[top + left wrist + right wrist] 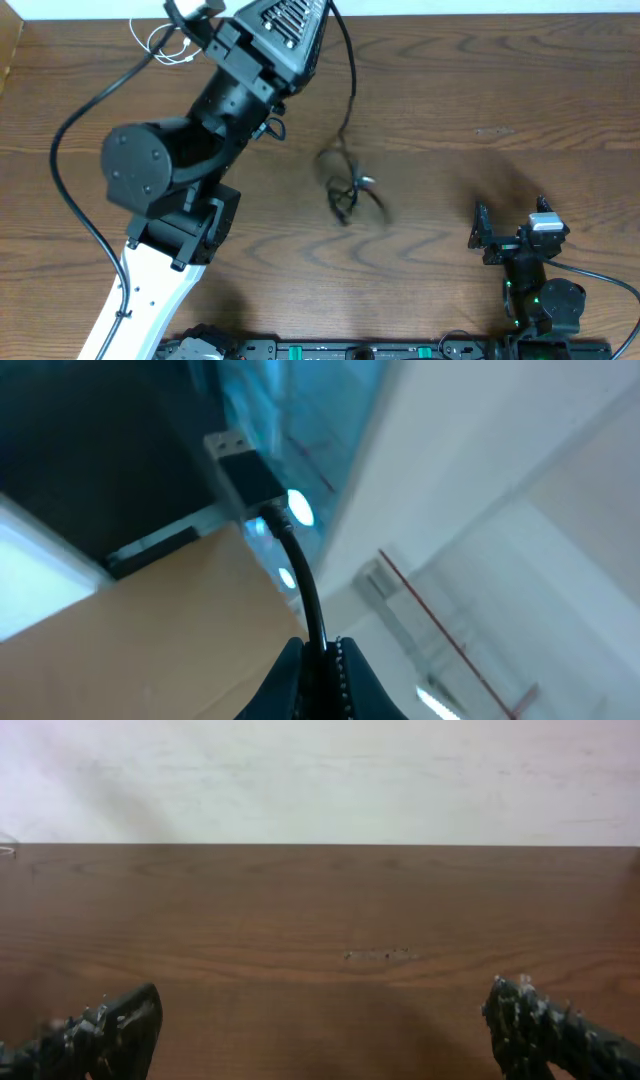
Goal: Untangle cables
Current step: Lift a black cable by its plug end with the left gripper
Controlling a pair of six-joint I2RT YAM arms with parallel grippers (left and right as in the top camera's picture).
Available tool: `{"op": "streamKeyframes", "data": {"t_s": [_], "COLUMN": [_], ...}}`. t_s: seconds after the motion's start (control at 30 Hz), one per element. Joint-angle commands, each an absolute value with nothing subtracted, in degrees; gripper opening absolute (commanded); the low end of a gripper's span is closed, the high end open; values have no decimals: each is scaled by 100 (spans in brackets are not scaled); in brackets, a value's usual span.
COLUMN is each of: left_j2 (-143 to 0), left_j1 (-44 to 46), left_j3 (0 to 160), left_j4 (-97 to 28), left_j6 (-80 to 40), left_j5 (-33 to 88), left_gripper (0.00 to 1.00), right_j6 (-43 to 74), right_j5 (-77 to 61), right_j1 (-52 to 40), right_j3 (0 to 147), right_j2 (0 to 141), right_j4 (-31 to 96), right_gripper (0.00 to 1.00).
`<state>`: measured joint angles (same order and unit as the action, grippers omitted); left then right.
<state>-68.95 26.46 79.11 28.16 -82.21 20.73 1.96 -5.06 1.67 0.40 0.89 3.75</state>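
Note:
My left gripper (pixel 322 652) is shut on a black cable (pixel 300 570), whose USB plug (pixel 240 462) sticks out past the fingertips. The left arm (pixel 230 90) is raised high over the table's far left. From it the black cable (pixel 351 85) hangs down to a small tangle of black cable (pixel 345 192) in the air over the table's middle. A thin white cable (pixel 163 40) lies looped at the far left edge, partly hidden by the arm. My right gripper (pixel 510 232) is held above the table at the front right, open, with nothing between its fingers (pixel 115 1028), well apart from the tangle.
The wooden table (pixel 480 110) ends at a white wall along its far edge (pixel 320 844). The left arm's own thicker black cord (pixel 70 180) curves along the left side. A rail of equipment (pixel 350 350) lines the front edge.

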Motion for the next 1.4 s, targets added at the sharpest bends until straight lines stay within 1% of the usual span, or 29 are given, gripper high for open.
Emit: {"op": "streamKeyframes", "data": {"t_s": [0.0,0.2,0.37,0.47,0.57,0.67,0.77,0.83,0.93,1.2,1.37], "left_j2": [-6960,-6960,-6989,-6997,-6997,-6997,-7026,-7050,-7098,-7111,-7175], "left_j1": [2637,2637,2637,2635,2635,2637,2630,2591,2464,2141,1990], "left_j3": [7979,7979,7979,7979,7979,7979,7977,7975,7975,7975,7975], "left_j4": [2196,329,-539,-1120,-1920,-2746,-3538,-3913,-4178,-4156,-4180], "left_j6": [-8436,-7450,-6469,-5511,-4633,-4053,-3916,-3916,-3852,-3767,-3507], "left_j5": [1940,1940,1940,1767,871,-794,-2408,-3055,-3422,-3369,-3371], "left_gripper": [8,7,8,7,7,8,8,8,8,8,8], "right_j6": [207,207,207,207,207,207,207,207,207,207,207], "right_j5": [-464,-464,-464,-464,-464,-464,-464,-464,-464,-464,-464], "right_j1": [141,141,141,141,141,141,141,141,141,141,141], "right_j3": [32,32,32,32,32,32,32,32,32,32,32], "right_j2": [71,71,71,71,71,71,71,71,71,71,71], "right_j4": [403,403,403,403,403,403,403,403,403,403,403], "right_gripper": [99,99,99,99,99,99,99,99,99,99,99]}}
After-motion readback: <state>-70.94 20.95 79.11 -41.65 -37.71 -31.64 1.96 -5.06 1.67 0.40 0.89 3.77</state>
